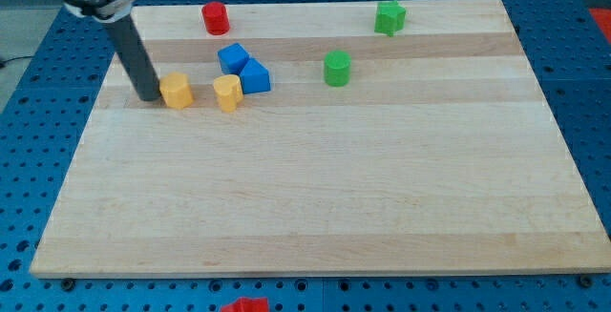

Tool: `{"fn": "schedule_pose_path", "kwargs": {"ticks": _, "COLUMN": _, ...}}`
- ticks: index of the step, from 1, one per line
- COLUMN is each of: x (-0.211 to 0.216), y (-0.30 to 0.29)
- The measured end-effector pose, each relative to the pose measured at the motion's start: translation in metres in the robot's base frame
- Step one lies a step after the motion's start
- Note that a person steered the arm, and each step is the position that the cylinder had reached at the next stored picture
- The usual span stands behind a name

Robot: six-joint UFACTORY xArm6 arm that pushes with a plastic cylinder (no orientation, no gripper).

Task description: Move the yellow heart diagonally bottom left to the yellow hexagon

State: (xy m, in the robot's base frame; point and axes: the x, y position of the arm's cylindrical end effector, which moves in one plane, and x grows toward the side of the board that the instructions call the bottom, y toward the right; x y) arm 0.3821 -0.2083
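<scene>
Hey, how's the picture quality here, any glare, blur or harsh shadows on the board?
Camera view: even, soft lighting with no strong glare on the wooden board; the blocks cast only faint shadows; the yellow hexagon and my tip look sharp; the board's edges converge towards the view's top.

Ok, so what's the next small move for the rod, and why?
I'd probably push the yellow hexagon toward the view's right, until it sits against the yellow heart. My tip is at the hexagon's left and the heart lies on its right, so pushing from here would shift the hexagon toward the heart. The blue blocks crowd the heart's upper right.
</scene>
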Motion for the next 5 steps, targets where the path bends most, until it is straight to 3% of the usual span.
{"fn": "schedule_pose_path", "kwargs": {"ticks": 1, "x": 0.001, "y": 0.076}}
{"fn": "schedule_pose_path", "kwargs": {"ticks": 2, "x": -0.003, "y": 0.015}}
{"fn": "schedule_pose_path", "kwargs": {"ticks": 3, "x": 0.057, "y": 0.082}}
{"fn": "schedule_pose_path", "kwargs": {"ticks": 4, "x": 0.074, "y": 0.196}}
{"fn": "schedule_pose_path", "kwargs": {"ticks": 5, "x": 0.034, "y": 0.213}}
